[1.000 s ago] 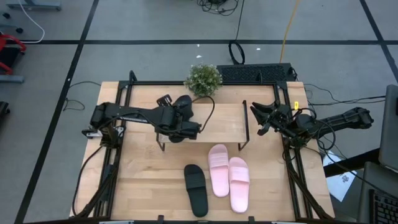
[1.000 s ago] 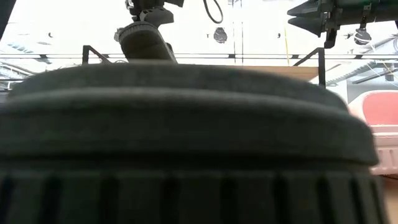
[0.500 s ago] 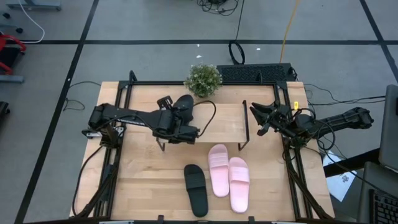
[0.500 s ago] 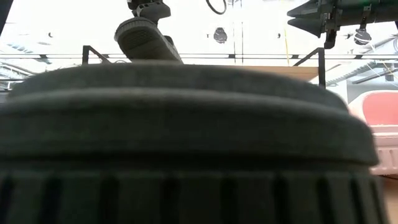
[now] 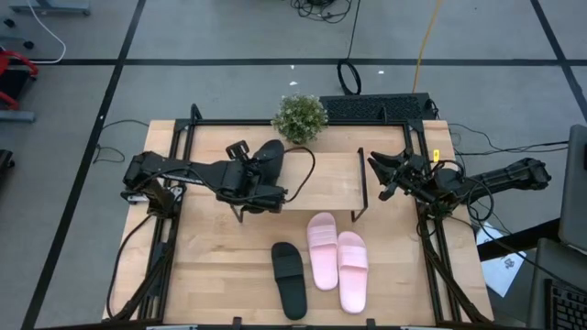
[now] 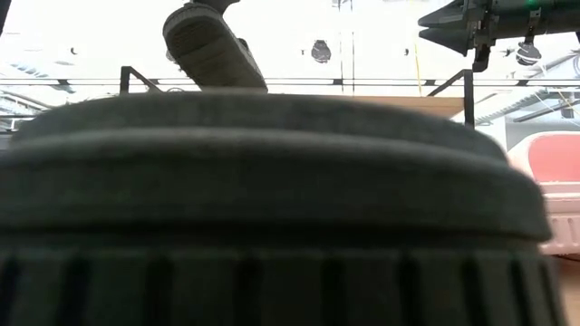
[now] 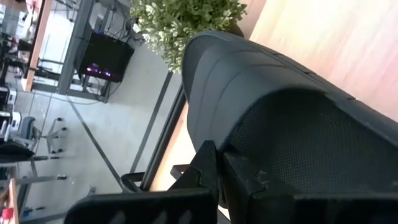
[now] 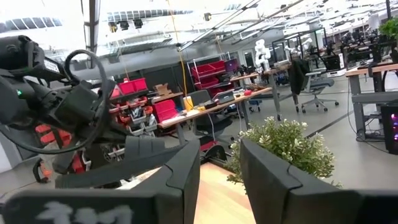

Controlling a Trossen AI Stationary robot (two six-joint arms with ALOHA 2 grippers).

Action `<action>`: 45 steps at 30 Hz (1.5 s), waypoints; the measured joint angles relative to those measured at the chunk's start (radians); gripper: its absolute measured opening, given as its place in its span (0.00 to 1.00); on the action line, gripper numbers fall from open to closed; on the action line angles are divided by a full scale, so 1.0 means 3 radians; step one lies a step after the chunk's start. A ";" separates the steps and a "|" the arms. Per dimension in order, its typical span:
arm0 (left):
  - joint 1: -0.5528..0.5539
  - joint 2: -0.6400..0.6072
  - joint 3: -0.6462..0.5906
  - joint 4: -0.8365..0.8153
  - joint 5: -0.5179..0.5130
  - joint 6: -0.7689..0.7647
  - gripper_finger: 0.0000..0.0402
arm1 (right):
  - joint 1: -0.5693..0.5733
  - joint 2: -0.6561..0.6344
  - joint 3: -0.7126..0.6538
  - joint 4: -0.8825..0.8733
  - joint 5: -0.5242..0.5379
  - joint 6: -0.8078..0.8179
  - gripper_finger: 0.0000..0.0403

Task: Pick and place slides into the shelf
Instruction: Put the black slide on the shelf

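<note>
My left gripper is shut on a black slide, held in the air over the left end of the shelf. The low view shows the held slide with its ribbed sole toward the camera, above the shelf's board. A second black slide lies sole down on the table near the front edge and fills the low view. Two pink slides lie side by side to its right. My right gripper hangs open beyond the shelf's right end, nothing between its fingers. My left gripper holds the black slide at its wide strap, coming from the table's left and slanting down. My own fingers hide the exact place of contact. The slide is lifted clear of the shelf and tilted, its free end pointing toward the plant.
A potted plant stands at the table's far edge, just behind the shelf. A keyboard lies beyond the near right corner. Bare tabletop lies left of the black slide in front of the shelf.
My left gripper has risen and drawn a little toward the table's left edge, still shut. The black slide has gone up with it, higher above the shelf than before. My right arm has kept still.
</note>
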State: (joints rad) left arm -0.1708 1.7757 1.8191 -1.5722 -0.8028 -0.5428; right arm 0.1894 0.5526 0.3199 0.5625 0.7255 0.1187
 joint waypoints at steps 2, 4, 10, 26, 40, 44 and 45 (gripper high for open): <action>-0.0006 0.0000 0.0000 0.0002 -0.0004 0.0042 0.00 | -0.0002 0.0001 0.0000 0.0000 -0.0146 0.0038 0.26; -0.0005 0.0005 0.0000 0.0006 -0.0004 0.0062 0.00 | -0.0020 0.0006 0.0000 0.0000 -0.0403 0.0098 0.26; 0.0031 0.0005 0.0000 0.0006 0.0003 0.0176 0.00 | -0.0047 0.0064 0.0000 -0.0001 -0.0588 0.0260 0.26; -0.0169 0.0006 -0.0001 0.0004 -0.0075 0.0039 0.00 | -0.0067 0.0157 0.0000 0.0007 -0.0724 0.0433 0.26; -0.0818 0.0010 0.0252 0.0006 -0.0739 0.0259 0.00 | -0.0597 0.1015 0.0723 -0.0068 -0.2035 0.0330 0.27; -0.0909 0.0010 0.0379 0.0006 -0.0806 0.0259 0.00 | -0.0715 0.1449 0.1111 -0.0266 -0.2459 0.0251 0.27; -0.0911 0.0010 0.0391 0.0006 -0.0809 0.0259 0.00 | -0.0733 0.1546 0.1198 -0.0295 -0.2535 0.0235 0.27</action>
State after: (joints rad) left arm -0.4440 1.7786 1.9363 -1.5703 -1.0456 -0.4652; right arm -0.0305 1.0163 0.6793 0.4740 -0.0350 0.1893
